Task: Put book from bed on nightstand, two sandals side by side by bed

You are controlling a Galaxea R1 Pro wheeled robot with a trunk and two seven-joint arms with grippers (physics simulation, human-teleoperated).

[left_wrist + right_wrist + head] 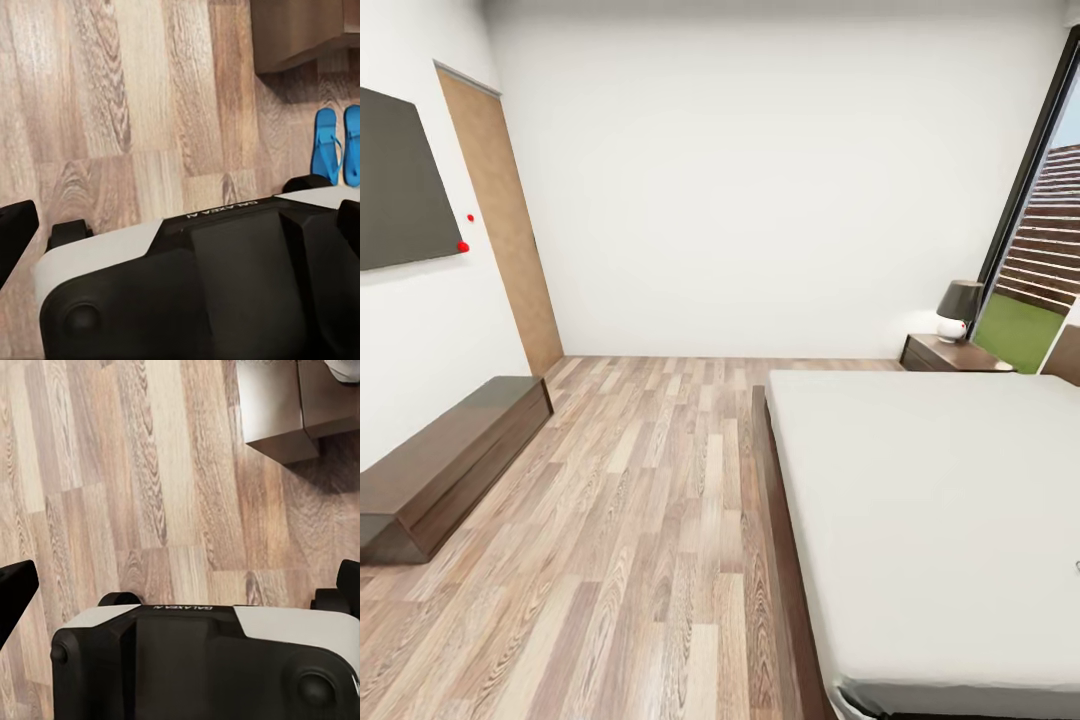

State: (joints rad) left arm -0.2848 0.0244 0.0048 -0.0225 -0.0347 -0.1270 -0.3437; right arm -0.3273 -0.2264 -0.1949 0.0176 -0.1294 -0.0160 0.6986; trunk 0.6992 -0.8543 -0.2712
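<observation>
The bed [930, 500], with a plain light mattress on a dark wood frame, takes up the right of the head view. Beyond its far corner stands the nightstand [950, 353]. The book is out of view. Both blue sandals [326, 146] [352, 146] lie flat, side by side and parallel, on the wood floor near a dark wooden block [300, 34] in the left wrist view. My left gripper [184, 219] hangs open above the floor, nothing between its fingers. My right gripper [184, 581] is open too, over bare floorboards.
A dark-shaded lamp [958, 308] stands on the nightstand. A long low dark cabinet [450, 460] runs along the left wall under a wall screen [405, 185], with a door [505, 215] beyond. A tall window [1040, 260] is at the right. A wooden corner [289, 409] shows in the right wrist view.
</observation>
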